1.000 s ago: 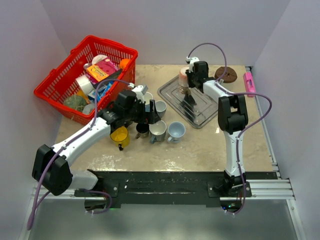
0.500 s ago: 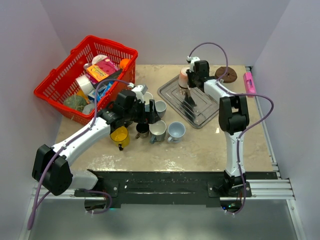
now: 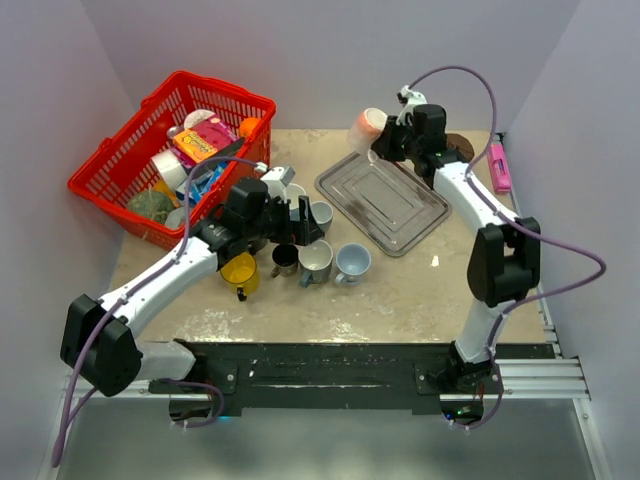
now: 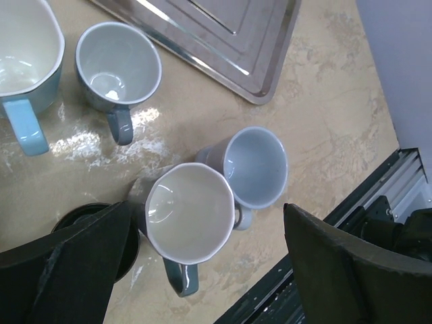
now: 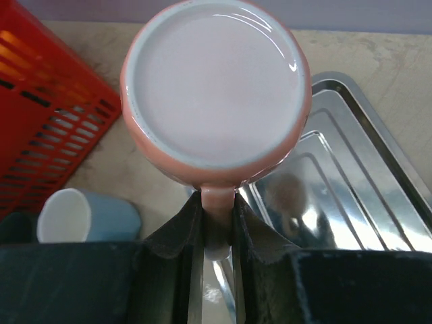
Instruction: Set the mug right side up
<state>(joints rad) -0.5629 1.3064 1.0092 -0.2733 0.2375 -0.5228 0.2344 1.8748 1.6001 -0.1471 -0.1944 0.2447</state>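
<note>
My right gripper [image 3: 388,140] [image 5: 217,223] is shut on the handle of a pink mug [image 3: 367,128] [image 5: 214,91] with a white inside. It holds the mug in the air above the far left corner of the metal tray [image 3: 383,200] [image 5: 358,175], tilted, its base facing the wrist camera. My left gripper [image 3: 300,222] [image 4: 202,270] is open and empty, hovering over the group of upright mugs, with a grey-teal mug [image 4: 187,214] between its fingers in the left wrist view.
Several upright mugs stand left of the tray: a yellow one [image 3: 240,270], a grey-teal one [image 3: 316,260], a pale blue one [image 3: 351,262] [image 4: 253,167]. A red basket [image 3: 170,155] [image 5: 40,115] full of items is at the far left. A brown disc [image 3: 455,148] and a pink object [image 3: 497,167] lie at the far right.
My right gripper has lifted the pink mug off the tray and carried it up toward the back, turning it. The left arm has barely moved.
</note>
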